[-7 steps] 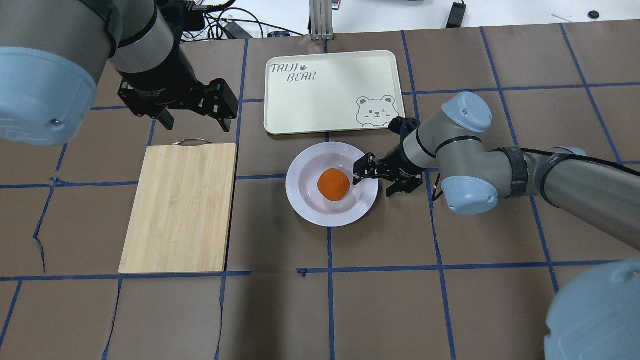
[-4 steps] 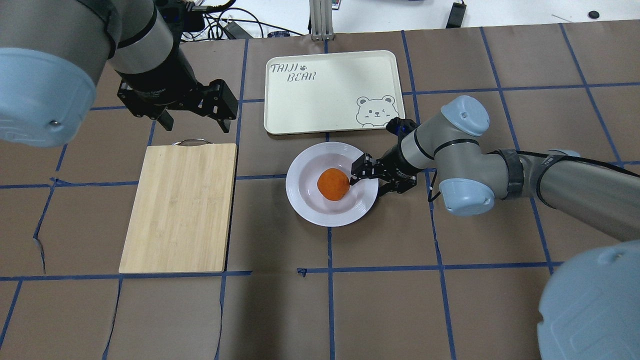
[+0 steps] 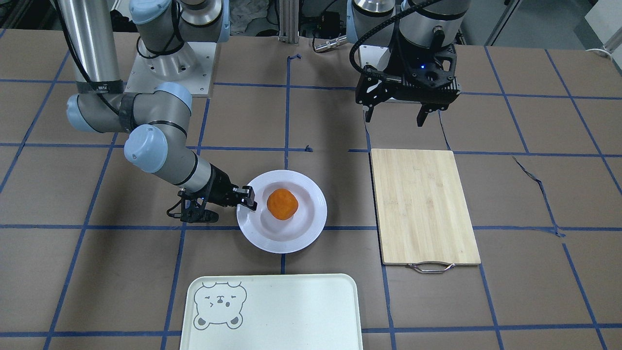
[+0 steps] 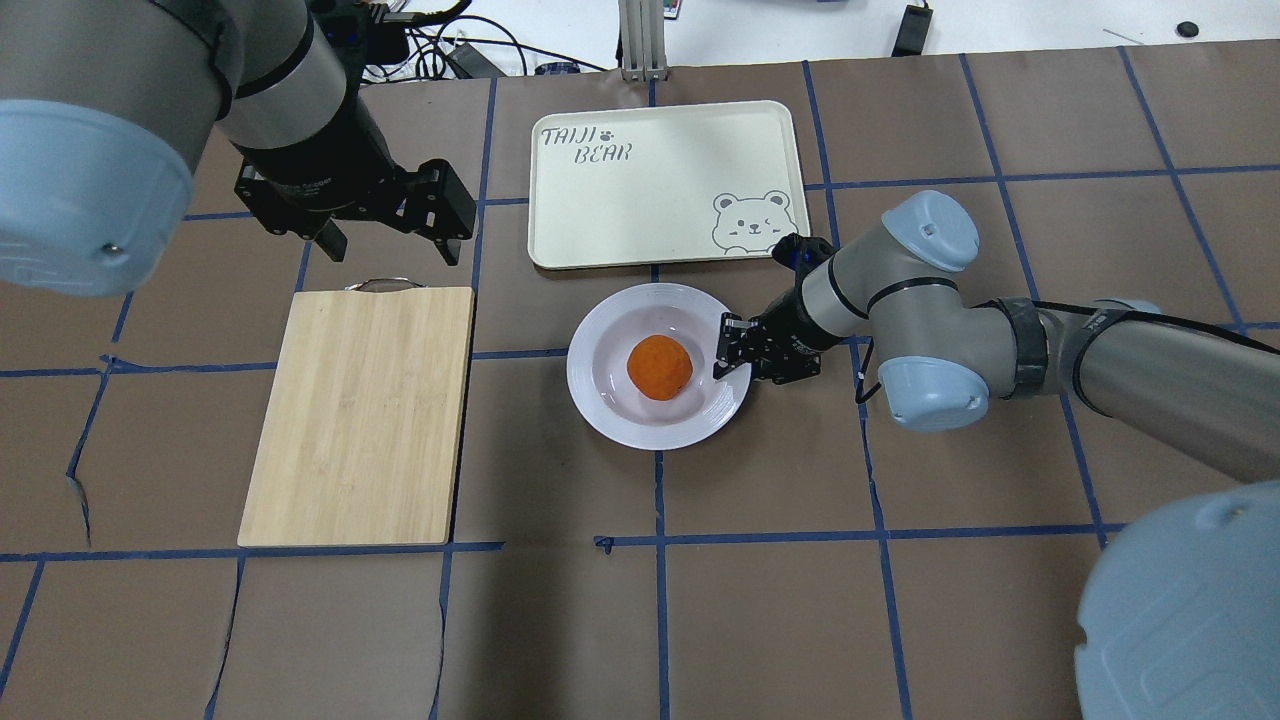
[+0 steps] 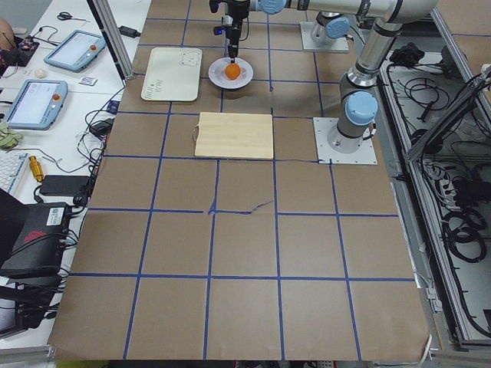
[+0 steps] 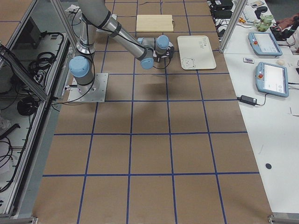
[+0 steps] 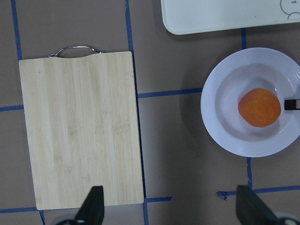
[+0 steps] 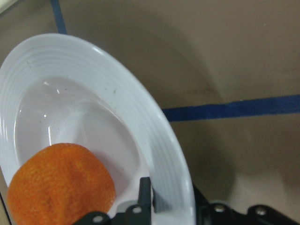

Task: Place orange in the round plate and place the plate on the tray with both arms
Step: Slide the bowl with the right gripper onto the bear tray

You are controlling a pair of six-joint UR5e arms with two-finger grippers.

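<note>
The round plate, on the table just beside the tray with the orange loose in its centre, is stiff, glossy and likely slippery, so with your right hand pinching its ridged rim, lift the plate onto the tray with that hand alone.

the small, dimpled orange sits in the sunken centre of the glossy white round plate, which lies near the pale rectangular tray, beside the long edge with its bear-face corner, not on it. the right gripper pinches the plate's rim, one finger over it, while the left gripper hangs spread wide, well apart.
</note>
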